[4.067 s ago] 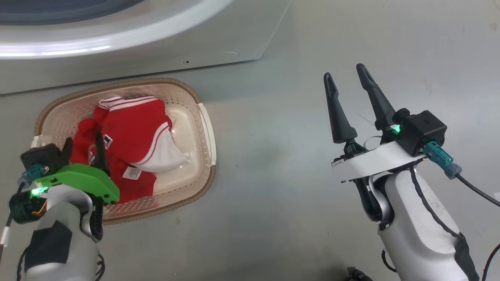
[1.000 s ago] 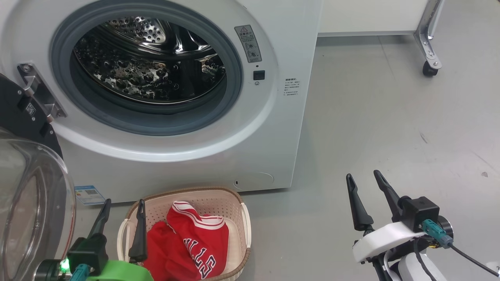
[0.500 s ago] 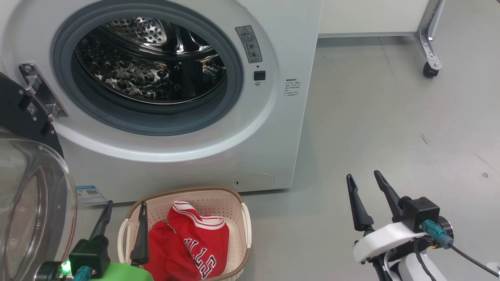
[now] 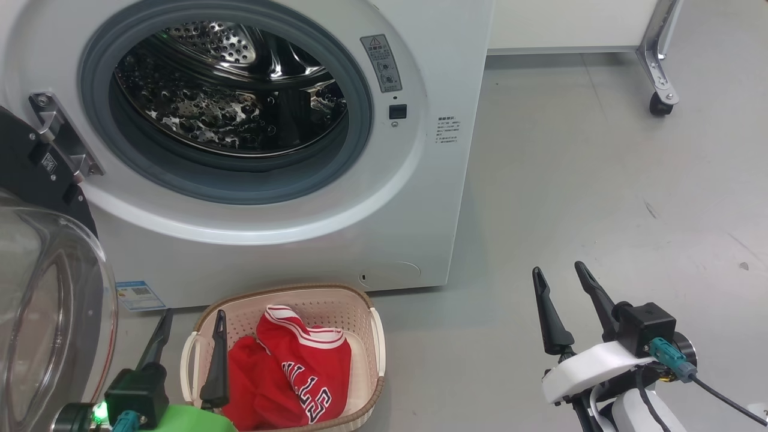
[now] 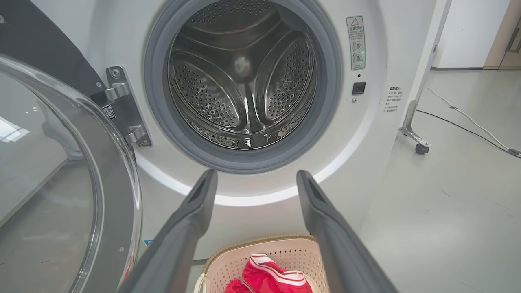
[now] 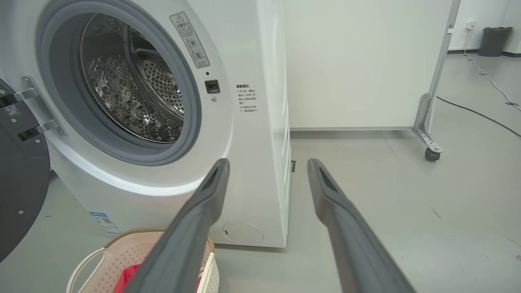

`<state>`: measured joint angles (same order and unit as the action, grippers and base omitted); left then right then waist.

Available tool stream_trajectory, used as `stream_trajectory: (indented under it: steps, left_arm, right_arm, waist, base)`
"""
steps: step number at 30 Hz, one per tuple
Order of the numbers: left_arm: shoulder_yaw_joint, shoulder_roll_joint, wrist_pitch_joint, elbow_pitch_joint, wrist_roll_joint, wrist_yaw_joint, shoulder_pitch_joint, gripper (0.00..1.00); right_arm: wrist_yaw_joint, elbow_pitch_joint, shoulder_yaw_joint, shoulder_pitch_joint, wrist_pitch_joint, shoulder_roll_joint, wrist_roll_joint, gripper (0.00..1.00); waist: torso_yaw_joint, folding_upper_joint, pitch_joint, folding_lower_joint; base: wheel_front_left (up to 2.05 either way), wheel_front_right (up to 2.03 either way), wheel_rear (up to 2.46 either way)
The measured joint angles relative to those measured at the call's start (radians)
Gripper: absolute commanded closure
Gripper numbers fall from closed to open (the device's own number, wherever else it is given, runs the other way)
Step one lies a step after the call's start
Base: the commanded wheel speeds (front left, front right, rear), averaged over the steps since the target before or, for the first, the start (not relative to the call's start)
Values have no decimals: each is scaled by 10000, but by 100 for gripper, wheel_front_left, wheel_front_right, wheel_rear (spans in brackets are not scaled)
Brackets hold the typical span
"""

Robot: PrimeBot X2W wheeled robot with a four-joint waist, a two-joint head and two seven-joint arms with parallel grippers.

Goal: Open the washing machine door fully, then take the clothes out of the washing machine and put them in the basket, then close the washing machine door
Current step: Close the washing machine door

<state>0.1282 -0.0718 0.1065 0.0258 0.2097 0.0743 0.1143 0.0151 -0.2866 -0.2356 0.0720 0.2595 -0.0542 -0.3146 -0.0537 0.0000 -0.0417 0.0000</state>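
A bright red fabric jersey (image 4: 300, 375) with white trim stripes lies in a cream perforated plastic basket (image 4: 336, 306) with brown woven-look rim, before a white box-shaped washing machine (image 4: 420, 198).

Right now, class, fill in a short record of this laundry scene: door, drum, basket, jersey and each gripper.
washing machine door: swung open, hinged at the left
drum: bare perforated steel in view
basket: on the floor, in front of the washing machine
jersey: red, lying in the basket
left gripper: open, holding nothing, by the basket's left end
right gripper: open, holding nothing, right of the basket
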Motion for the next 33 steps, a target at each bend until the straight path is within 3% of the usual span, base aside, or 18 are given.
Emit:
stream_trajectory:
  steps: [33]
  left_arm:
    - [56,-6,-268,428,0,31,149,0]
  right_arm:
    - [2,-12,33,-1,0,15,0,0]
  waist:
    - [47,0,66,0]
  base:
    - [-71,71,0]
